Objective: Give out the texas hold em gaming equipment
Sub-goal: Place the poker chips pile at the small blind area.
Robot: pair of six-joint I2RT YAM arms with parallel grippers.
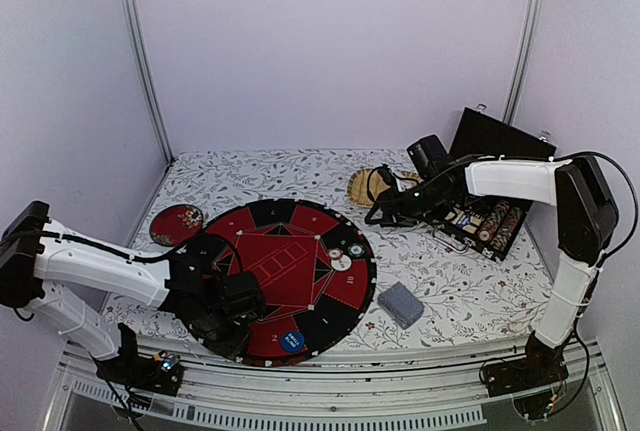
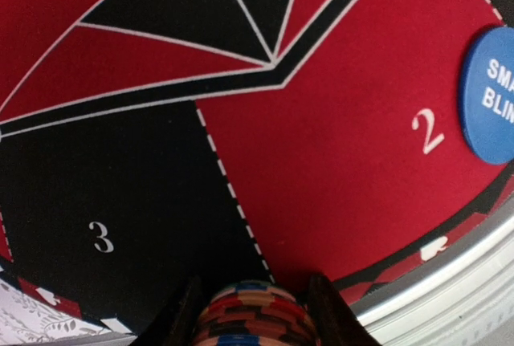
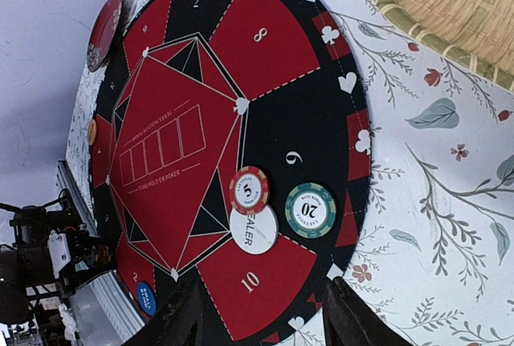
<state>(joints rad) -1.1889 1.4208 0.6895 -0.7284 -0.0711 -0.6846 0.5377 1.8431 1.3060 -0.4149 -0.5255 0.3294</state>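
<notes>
In the left wrist view my left gripper is shut on a stack of poker chips with red, blue and tan edges, held over the line between seats 2 and 3 of the round red-and-black poker mat. From above, it hangs over the mat's near left part. A blue small-blind button lies by seat 2. A red 5 chip, a white dealer button and a green 20 chip lie near seats 9 and 10. My right gripper is open and empty above the mat's far right edge.
An open black chip case with rows of chips stands at the back right. The woven straw tray lies beside my right gripper. A grey-blue card deck rests right of the mat. A small red dish sits at its left.
</notes>
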